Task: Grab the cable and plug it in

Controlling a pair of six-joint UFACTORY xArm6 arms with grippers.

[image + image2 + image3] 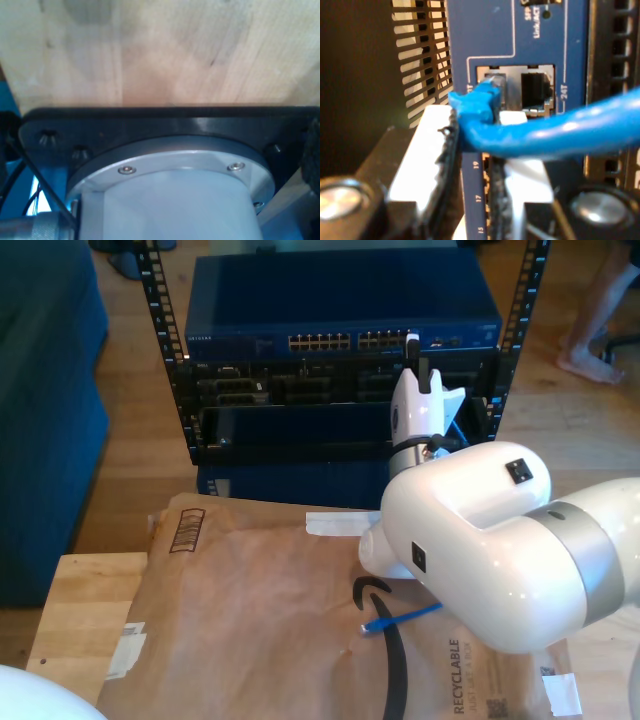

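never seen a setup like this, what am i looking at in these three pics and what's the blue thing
These are two robot arms, each with a camera on its gripper, plus one camera off the arms. In the exterior view, a white arm reaches up to a blue network switch in a black rack. The second wrist view looks along my second gripper: its fingers pinch the cable, a bright-blue network lead, with the plug at a port beside an empty port. The cable's other end lies on a brown paper mailer on the wooden table. The first wrist view shows wood and an arm's base flange.
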